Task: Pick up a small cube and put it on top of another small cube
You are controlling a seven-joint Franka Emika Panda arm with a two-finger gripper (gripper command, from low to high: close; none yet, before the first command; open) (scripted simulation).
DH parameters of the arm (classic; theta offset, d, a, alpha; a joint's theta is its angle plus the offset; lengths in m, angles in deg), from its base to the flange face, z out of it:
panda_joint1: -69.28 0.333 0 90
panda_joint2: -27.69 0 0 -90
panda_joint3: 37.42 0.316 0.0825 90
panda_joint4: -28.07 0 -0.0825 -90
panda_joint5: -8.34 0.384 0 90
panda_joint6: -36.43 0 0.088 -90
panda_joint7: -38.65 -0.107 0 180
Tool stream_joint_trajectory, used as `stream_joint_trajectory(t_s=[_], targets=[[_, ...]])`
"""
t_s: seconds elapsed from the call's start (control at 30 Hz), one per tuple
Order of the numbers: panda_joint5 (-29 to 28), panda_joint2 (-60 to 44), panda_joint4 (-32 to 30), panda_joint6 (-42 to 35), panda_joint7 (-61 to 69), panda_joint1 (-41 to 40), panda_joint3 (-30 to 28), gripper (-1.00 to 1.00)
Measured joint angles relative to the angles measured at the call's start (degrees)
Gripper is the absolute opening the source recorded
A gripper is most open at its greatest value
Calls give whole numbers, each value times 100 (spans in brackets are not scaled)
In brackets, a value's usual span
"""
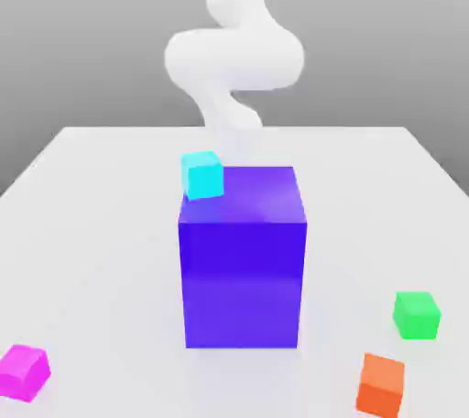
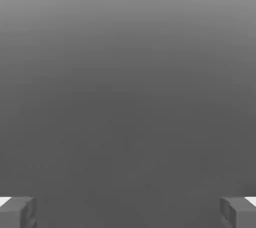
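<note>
The jaws [image 2: 128, 213] are wide open, with nothing between them. The small pink cube [image 1: 24, 372] sits on the white counter [image 1: 110, 224], near the exterior view's left edge. A cyan cube [image 1: 202, 175] seems to be on the big blue block [image 1: 243, 269].

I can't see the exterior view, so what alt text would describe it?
A big blue-violet block stands on a pale table before a white robot arm, with a cyan cube by its top. Small cubes lie around it: magenta towards the exterior view's left, green and orange towards its right.
</note>
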Motion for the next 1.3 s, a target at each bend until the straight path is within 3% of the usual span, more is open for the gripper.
stream_joint_trajectory(t_s=[0.57,0.77,1.0,1.13,1.17,1.3], targets=[[1298,-3567,19,924,1907,18,-1624,0],[1666,-4794,22,1260,2513,-393,-1767,0],[1669,-6112,-1,1740,2922,-836,-1964,0],[2096,-6941,175,2289,3285,-1205,-1584,0],[2192,-7105,216,2409,3358,-1298,-1473,-100],[2193,-7104,216,2403,3358,-1299,-1473,-100]])
